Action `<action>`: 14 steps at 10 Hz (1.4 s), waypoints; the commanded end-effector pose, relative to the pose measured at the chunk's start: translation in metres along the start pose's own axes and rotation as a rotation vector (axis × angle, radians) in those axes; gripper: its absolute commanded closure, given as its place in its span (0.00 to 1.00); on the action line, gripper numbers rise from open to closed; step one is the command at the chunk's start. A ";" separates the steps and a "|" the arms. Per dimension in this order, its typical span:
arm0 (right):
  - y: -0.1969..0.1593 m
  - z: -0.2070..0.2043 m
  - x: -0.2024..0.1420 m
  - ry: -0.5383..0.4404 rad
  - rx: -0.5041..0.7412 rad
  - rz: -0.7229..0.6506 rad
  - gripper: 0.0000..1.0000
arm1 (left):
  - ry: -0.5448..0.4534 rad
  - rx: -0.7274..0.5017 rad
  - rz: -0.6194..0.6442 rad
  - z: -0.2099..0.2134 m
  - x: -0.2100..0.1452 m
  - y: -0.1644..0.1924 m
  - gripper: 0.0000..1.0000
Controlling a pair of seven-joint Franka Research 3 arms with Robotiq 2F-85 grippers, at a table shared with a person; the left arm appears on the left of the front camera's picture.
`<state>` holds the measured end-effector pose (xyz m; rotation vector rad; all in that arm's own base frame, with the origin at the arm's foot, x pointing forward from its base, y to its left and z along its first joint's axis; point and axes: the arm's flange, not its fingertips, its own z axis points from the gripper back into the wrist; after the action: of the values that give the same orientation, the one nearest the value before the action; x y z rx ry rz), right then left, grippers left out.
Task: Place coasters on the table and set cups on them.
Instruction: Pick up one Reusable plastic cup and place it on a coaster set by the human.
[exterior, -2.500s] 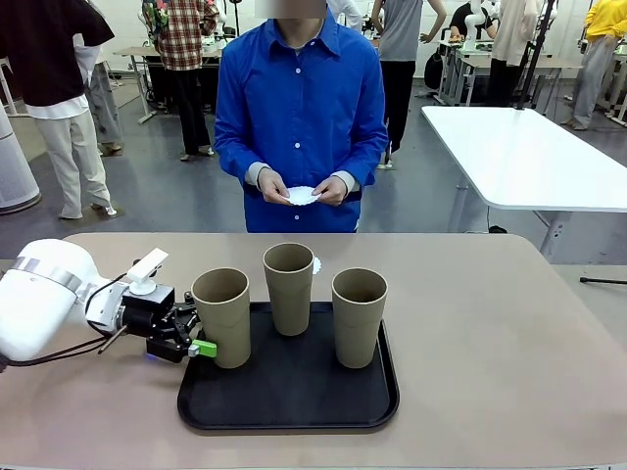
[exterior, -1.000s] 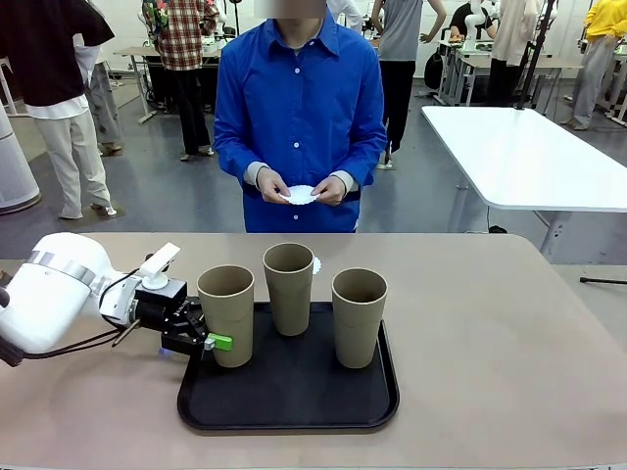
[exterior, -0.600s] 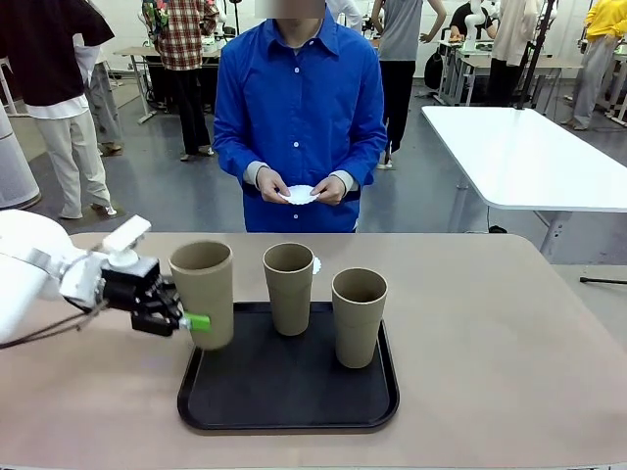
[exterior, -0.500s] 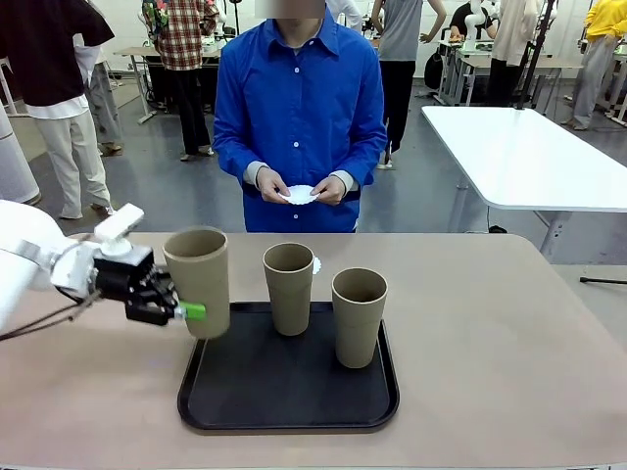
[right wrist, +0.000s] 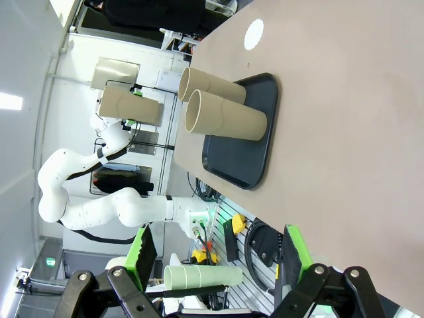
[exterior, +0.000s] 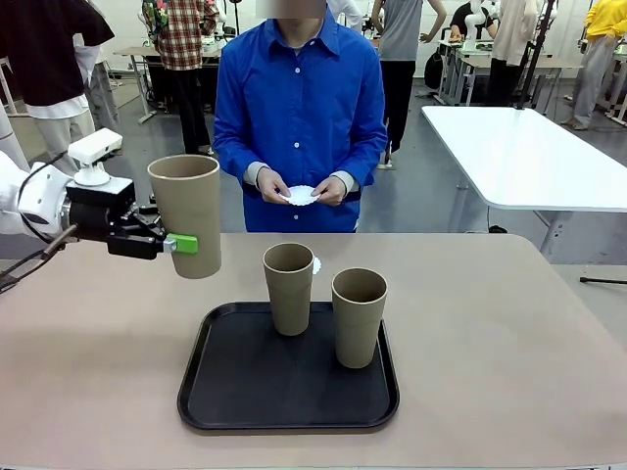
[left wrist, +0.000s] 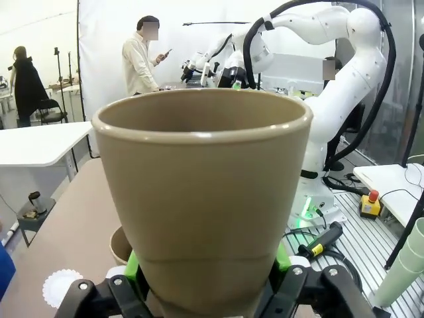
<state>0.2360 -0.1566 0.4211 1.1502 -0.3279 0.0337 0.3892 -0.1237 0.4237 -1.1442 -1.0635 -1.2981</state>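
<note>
the left gripper (exterior: 186, 245) pinched a cup (exterior: 184, 201) low on its wall, high over the table (exterior: 98, 343) left of the tray (exterior: 289, 392), while the right gripper (right wrist: 218, 255) stood spread and empty, and a fast swing could have tipped the tapered cup loose.

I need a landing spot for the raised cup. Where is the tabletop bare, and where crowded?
Bare: the beige tabletop right of the black tray, and the stretch left of it under the tall khaki tumbler held by the left pincer. Crowded: the tray's back and right side, with two khaki tumblers and a white scalloped paper coaster behind.
</note>
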 end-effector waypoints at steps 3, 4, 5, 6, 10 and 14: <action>0.000 0.001 0.001 -0.009 0.014 0.012 0.00 | 0.000 0.000 0.000 0.000 0.000 0.000 0.76; 0.000 0.001 0.001 -0.009 0.014 0.012 0.00 | 0.000 0.000 0.000 0.000 0.000 0.000 0.76; 0.000 0.001 0.001 -0.009 0.014 0.012 0.00 | 0.006 0.008 -0.013 0.002 0.004 -0.006 0.16; 0.000 0.001 0.001 -0.009 0.014 0.012 0.00 | 0.016 0.028 -0.028 0.001 0.007 0.020 0.16; 0.000 0.001 0.001 -0.009 0.014 0.012 0.00 | -0.030 0.084 -0.015 -0.012 0.016 0.131 0.16; 0.000 0.001 0.001 -0.009 0.014 0.012 0.00 | -0.028 0.000 0.000 -0.068 -0.025 0.214 0.16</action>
<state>0.2360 -0.1567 0.4212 1.1495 -0.3274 0.0334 0.5848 -0.1837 0.3809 -1.1562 -1.0837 -1.2776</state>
